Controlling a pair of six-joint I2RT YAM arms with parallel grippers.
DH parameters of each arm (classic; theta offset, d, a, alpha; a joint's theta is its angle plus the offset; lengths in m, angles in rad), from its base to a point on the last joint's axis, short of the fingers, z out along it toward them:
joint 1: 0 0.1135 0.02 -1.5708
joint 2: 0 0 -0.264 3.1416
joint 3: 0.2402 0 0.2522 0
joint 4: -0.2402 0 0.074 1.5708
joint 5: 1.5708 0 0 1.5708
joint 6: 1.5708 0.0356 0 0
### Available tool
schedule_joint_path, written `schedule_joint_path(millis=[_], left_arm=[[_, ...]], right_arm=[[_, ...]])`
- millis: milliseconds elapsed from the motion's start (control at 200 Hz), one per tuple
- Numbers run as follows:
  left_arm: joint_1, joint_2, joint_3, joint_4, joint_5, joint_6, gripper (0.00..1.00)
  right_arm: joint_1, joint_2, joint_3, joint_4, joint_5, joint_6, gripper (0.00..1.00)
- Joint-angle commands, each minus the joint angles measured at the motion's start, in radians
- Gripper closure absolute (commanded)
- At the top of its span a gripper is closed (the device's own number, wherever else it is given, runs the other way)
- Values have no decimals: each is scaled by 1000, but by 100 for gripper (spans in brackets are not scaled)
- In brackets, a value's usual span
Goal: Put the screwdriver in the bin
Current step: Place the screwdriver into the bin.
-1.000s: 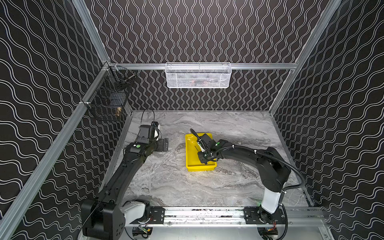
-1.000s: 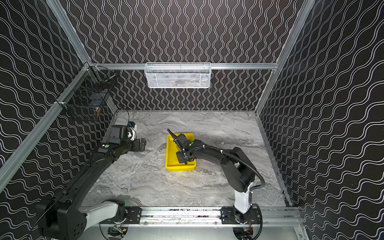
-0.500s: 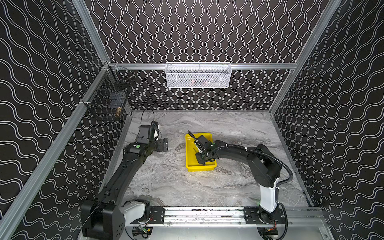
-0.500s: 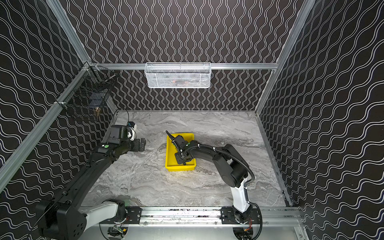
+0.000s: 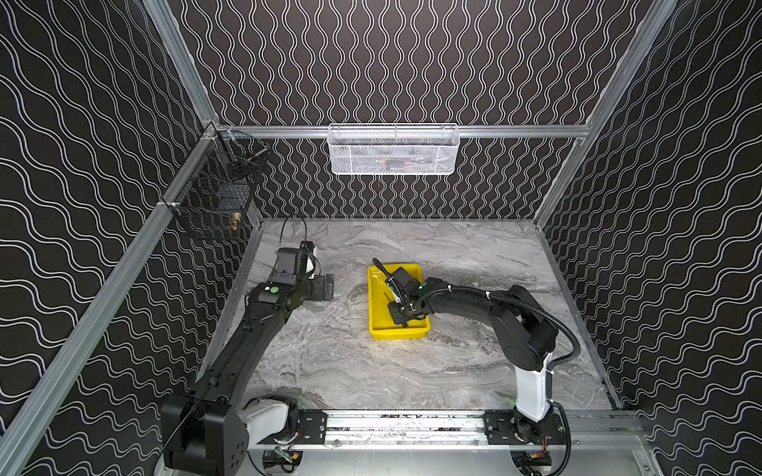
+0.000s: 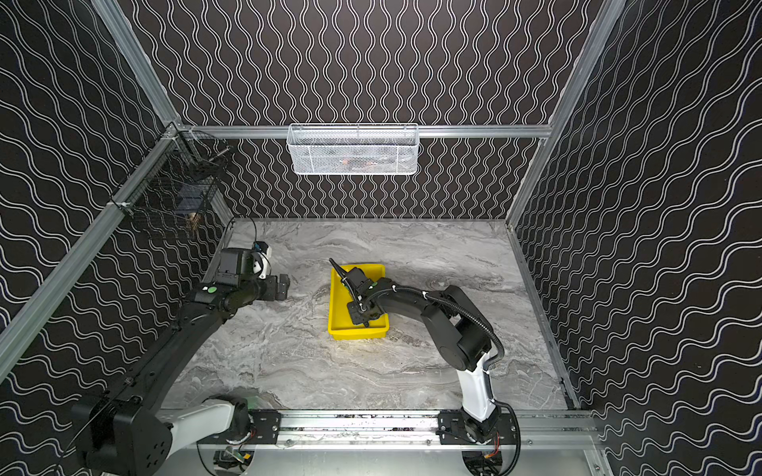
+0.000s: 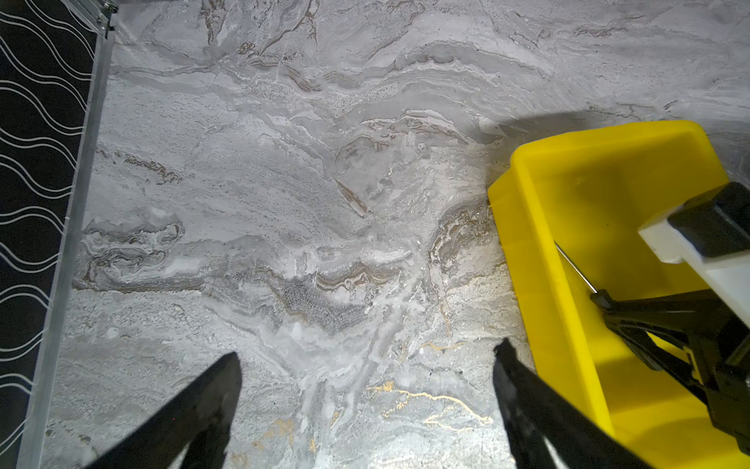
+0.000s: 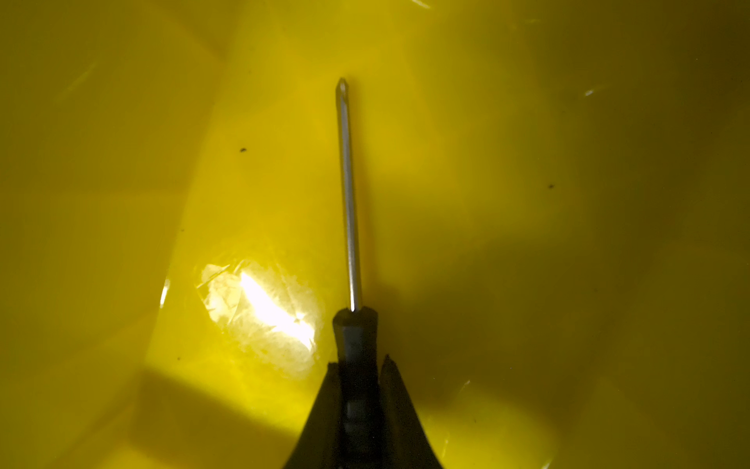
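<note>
The yellow bin (image 5: 398, 334) (image 6: 358, 331) sits mid-table. My right gripper (image 8: 359, 363) reaches down inside it (image 5: 395, 306), shut on the black handle of the screwdriver (image 8: 356, 333). The thin metal shaft points away from the jaws, low over the bin's floor (image 8: 203, 162). Whether the tip touches the floor I cannot tell. In the left wrist view the shaft of the screwdriver (image 7: 576, 268) shows inside the bin's wall (image 7: 544, 284). My left gripper (image 7: 367, 353) hangs open and empty over bare marble left of the bin, also seen in a top view (image 5: 328, 286).
A white mesh basket (image 5: 393, 150) hangs on the back wall. A black wire basket (image 5: 214, 198) hangs on the left wall. Patterned walls close in three sides. A metal rail (image 5: 412, 424) carrying both arm bases runs along the front edge.
My right arm has folded in, its elbow rising, and the gripper with the screwdriver has shifted slightly within the bin. The left arm has not moved.
</note>
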Motion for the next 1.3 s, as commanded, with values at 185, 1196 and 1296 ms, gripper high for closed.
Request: schedule_joint_path(millis=[185, 1196, 1296], left_arm=[[1, -6, -3, 6, -2, 2, 1], [1, -64, -26, 45, 25, 4, 1], [1, -78, -35, 60, 42, 5, 1]], right_arm=[[-18, -15, -1, 4, 3, 7, 71], [-288, -457, 24, 18, -162, -52, 53], [-365, -530, -1, 24, -160, -61, 49]])
